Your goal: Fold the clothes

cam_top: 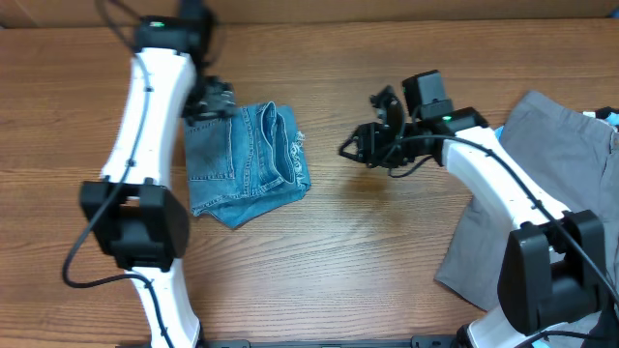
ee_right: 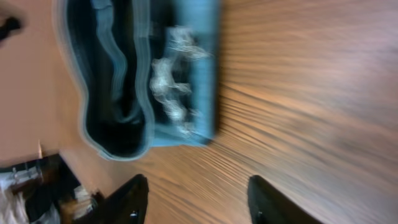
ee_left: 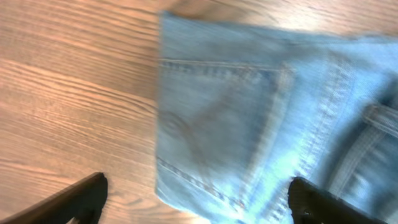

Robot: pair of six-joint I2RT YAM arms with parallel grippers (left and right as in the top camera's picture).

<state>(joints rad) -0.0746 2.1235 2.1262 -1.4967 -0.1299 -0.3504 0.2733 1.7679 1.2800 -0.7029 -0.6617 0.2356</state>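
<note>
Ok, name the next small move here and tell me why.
Probably swing the right end effector toward the grey trousers to start on them. The jeans already lie in a compact folded bundle. Both end effectors are open and hold nothing: the right one hangs over bare table between the two garments, and the left end effector sits over the jeans' far corner.

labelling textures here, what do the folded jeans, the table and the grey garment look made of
The folded jeans: light-blue denim, matte woven cotton by the look, with stitched seams, a back pocket and white frayed hems. The table: brown wood grain, smooth; solid wood or laminate cannot be told. The grey garment: plain matte cloth, softly creased; fibre unclear.
</note>
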